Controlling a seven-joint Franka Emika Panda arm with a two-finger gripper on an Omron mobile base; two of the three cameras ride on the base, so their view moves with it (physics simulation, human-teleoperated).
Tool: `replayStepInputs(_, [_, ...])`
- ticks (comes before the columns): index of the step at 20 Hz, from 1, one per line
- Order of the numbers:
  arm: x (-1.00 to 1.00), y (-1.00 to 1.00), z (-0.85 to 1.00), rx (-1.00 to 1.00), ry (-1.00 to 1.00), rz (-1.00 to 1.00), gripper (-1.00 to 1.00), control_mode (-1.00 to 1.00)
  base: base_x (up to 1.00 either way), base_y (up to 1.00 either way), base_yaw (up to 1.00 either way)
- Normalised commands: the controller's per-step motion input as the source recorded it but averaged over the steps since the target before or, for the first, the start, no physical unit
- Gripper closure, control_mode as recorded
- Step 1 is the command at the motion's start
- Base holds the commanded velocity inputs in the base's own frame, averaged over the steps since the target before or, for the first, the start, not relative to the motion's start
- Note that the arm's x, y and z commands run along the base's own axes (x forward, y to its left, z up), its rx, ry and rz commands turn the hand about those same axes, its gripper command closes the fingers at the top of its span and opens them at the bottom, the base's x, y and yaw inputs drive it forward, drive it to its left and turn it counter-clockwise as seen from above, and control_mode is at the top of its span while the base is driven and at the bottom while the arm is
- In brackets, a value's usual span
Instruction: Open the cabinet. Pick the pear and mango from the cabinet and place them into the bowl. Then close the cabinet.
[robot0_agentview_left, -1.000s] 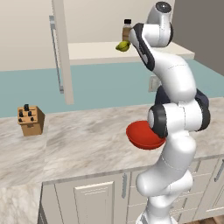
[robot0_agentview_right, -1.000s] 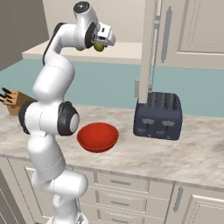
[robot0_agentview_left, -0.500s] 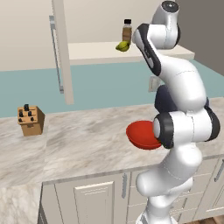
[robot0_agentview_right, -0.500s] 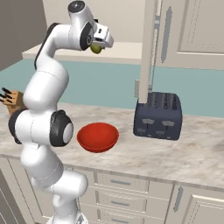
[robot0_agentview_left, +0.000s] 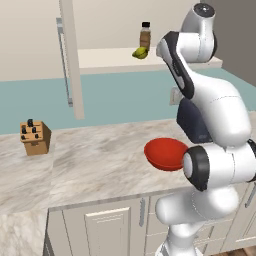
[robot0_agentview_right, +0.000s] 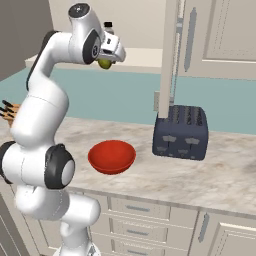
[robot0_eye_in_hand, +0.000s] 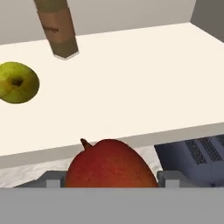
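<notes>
Gripper (robot0_agentview_right: 107, 61) is clamped on the mango (robot0_eye_in_hand: 110, 164): hand view shows the red-orange fruit low centre, wedged between the two tips. It sits just off the shelf edge of the open cabinet (robot0_agentview_left: 70, 60), held high, likely to clear the lip before the carry. Pear (robot0_eye_in_hand: 17, 82) lies on the shelf, upper left of hand view, beside the brown bottle (robot0_eye_in_hand: 57, 28). Bowl (robot0_agentview_right: 111, 156) is empty on the counter, lower centre in right base view, left of the toaster (robot0_agentview_right: 181, 132). Next: descend over the bowl.

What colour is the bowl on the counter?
The bowl is glossy red, plain inside and out, clearest in the right base view.
</notes>
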Motion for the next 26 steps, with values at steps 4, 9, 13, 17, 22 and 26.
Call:
replayStepInputs(4, [-0.62,0.0,-0.13,0.0,0.08,0.0,1.0,-1.0,0.0,0.0,0.0])
replayStepInputs(9, [-0.54,0.0,-0.14,0.0,0.12,0.0,1.0,-1.0,0.0,0.0,0.0])
replayStepInputs(13, [-0.34,0.0,-0.27,0.0,0.17,0.0,1.0,-1.0,0.0,0.0,0.0])
replayStepInputs(17, [-0.16,0.0,-0.4,0.0,0.2,0.0,1.0,-1.0,0.0,0.0,0.0])
replayStepInputs(22, [-0.17,0.0,-0.41,0.0,0.16,0.0,1.0,-1.0,0.0,0.0,0.0])
replayStepInputs(26, [-0.37,0.0,-0.37,0.0,0.1,0.0,1.0,-1.0,0.0,0.0,0.0])
